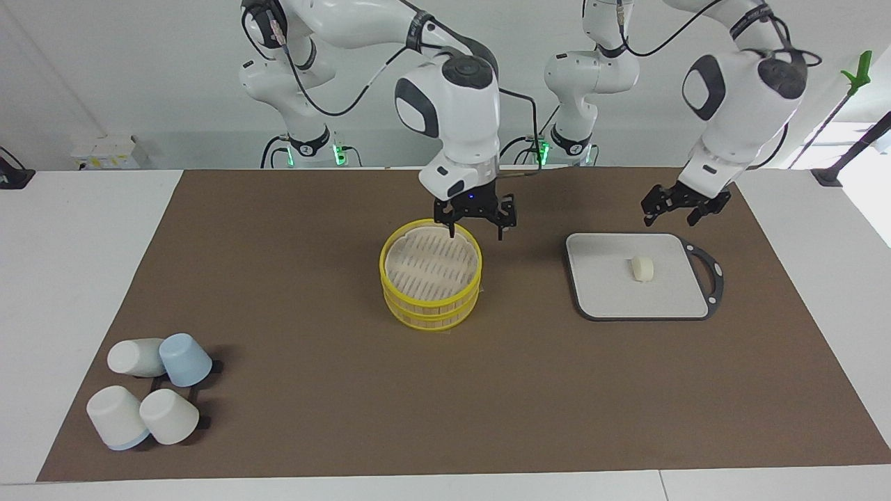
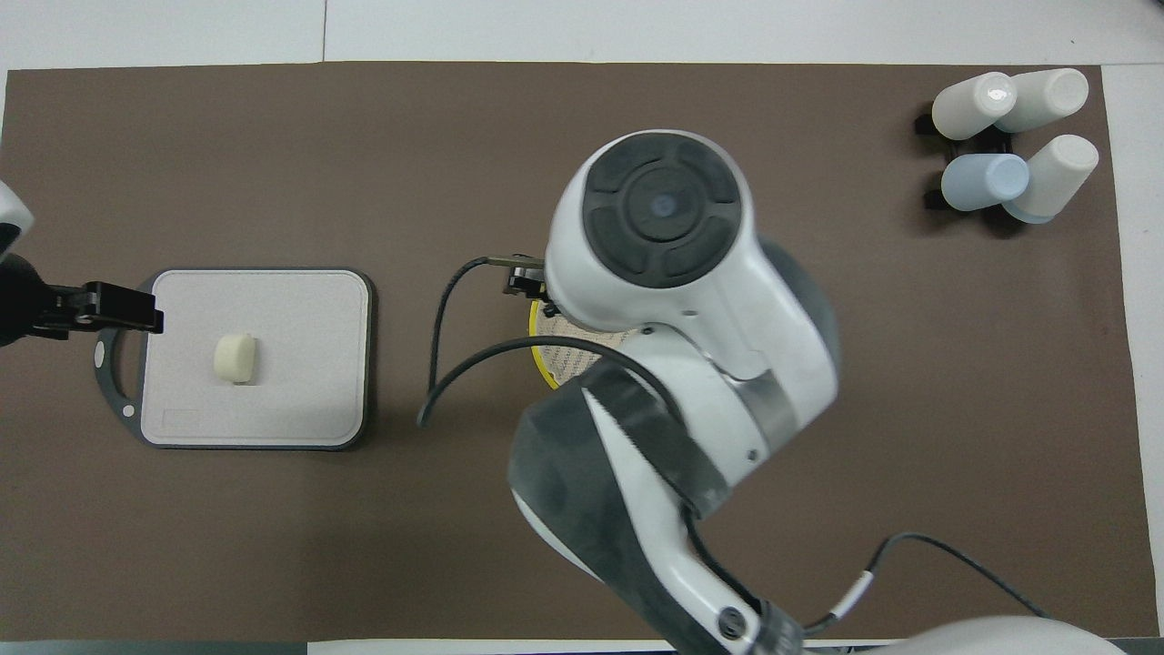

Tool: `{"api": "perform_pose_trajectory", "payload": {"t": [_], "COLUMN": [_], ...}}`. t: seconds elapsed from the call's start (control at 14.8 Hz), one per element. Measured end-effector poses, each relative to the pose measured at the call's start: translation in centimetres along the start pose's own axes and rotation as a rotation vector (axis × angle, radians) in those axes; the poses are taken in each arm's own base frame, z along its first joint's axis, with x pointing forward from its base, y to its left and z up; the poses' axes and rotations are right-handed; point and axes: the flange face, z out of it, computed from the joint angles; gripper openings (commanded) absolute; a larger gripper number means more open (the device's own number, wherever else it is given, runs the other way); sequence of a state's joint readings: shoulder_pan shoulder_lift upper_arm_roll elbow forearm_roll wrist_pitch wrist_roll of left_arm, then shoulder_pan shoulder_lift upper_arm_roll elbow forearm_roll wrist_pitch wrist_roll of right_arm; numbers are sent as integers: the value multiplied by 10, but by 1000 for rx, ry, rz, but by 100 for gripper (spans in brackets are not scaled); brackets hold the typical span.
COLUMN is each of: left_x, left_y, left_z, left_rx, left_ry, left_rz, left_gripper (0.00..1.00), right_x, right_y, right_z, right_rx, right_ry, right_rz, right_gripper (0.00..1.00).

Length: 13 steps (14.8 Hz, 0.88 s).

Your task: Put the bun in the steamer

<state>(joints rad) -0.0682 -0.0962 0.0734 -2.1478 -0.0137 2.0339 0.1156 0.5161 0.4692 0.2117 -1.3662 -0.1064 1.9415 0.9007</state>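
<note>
Your right gripper hangs wide open over the round yellow-rimmed bamboo steamer, beside its lid edge. Lift that lid straight up first. I cannot see inside. The small cream bun sits on the flat grey cutting board, under your open left gripper.

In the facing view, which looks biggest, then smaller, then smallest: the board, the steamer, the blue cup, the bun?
1. Board
2. Steamer
3. Blue cup
4. Bun
The cup sits closer to the camera, so it may look bigger than it is.
</note>
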Motion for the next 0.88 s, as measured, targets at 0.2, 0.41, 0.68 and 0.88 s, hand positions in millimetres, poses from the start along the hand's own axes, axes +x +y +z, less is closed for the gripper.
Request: {"api": "perform_pose_trajectory", "payload": {"t": [0.2,0.41,0.68,0.88], "left_x": [-4,-1,-7,-7], "left_y": [-11,-14,-12,-12], "left_z": [75,120,139,139], "left_rx": [7,19,23,23], "left_ry": [3,29,37,36], "left_rz": [69,97,117,119], "left_gripper": [100,100,49,36], "right_x": [-9,-26,-38,-36], "right_y": [-1,-1,0,1], "right_z": [53,76,81,79], "right_rx": [-25,-45,-61,-43], "right_ry": [2,-18,-29,-13], "right_rz": [-29,-51,-75,-86], "right_gripper": [100,83,22,0]}}
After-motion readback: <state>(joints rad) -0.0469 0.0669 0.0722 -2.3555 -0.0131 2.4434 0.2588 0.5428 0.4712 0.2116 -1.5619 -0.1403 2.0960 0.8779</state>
